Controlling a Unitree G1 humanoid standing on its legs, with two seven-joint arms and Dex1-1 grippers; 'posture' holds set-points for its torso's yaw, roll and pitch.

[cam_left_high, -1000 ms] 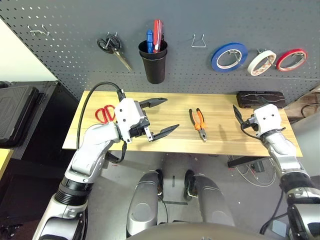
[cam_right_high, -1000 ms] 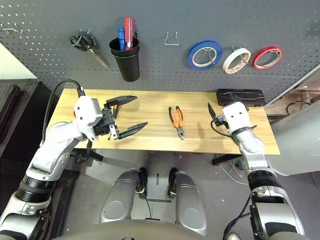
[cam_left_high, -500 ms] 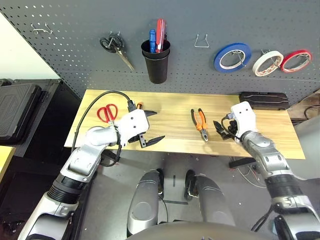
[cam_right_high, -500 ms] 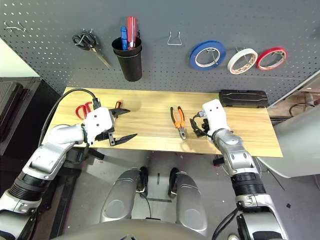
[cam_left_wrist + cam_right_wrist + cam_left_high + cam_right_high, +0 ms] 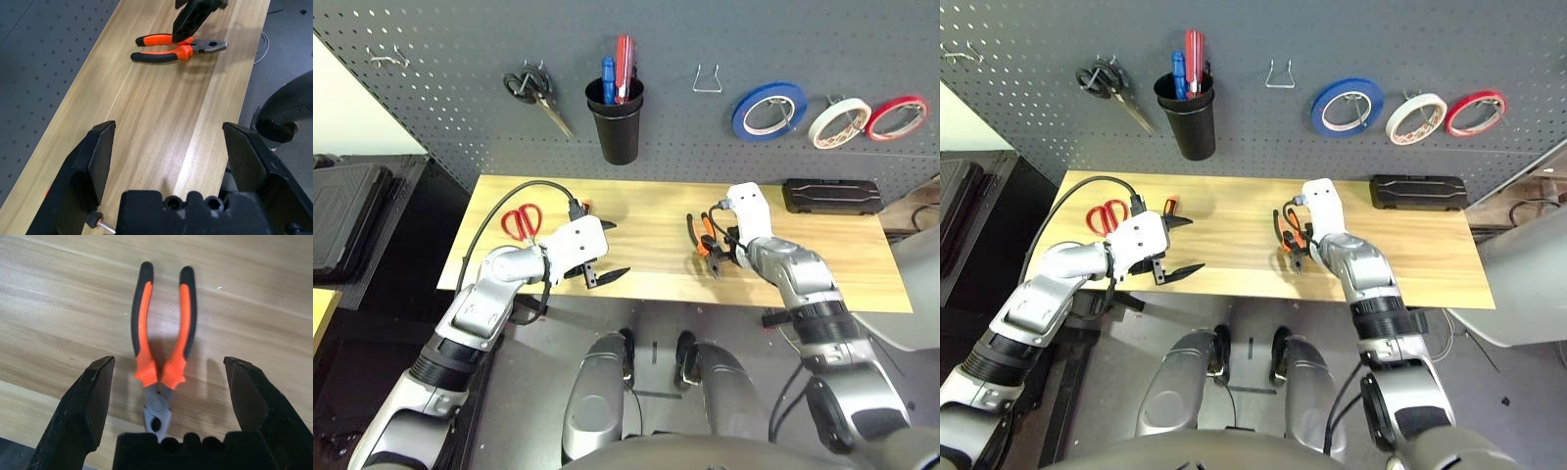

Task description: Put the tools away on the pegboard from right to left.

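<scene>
Right wrist view has our right gripper (image 5: 168, 396) spread wide open directly over the pliers (image 5: 163, 340), one finger on each side of the orange-and-black handles and nothing gripped yet. The pliers lie flat on the wooden table (image 5: 822, 264), about mid-table, metal nose toward the front edge. From the head camera we see the white tape roll (image 5: 832, 121) already hanging on the pegboard (image 5: 440, 88), between a blue tape roll (image 5: 768, 109) and a red tape roll (image 5: 897, 117). An empty wire hook (image 5: 706, 78) sits left of the blue roll. The black cup (image 5: 614, 121) holds a red and a blue handle, and black scissors (image 5: 537, 94) hang further left. Red scissors (image 5: 520, 222) lie at the table's left end. Our left gripper (image 5: 604, 252) hovers just right of them, also wide open and empty, with the screwdriver (image 5: 1169, 206) handle poking out behind it. A black case (image 5: 830, 195) sits at the back right of the table.
</scene>
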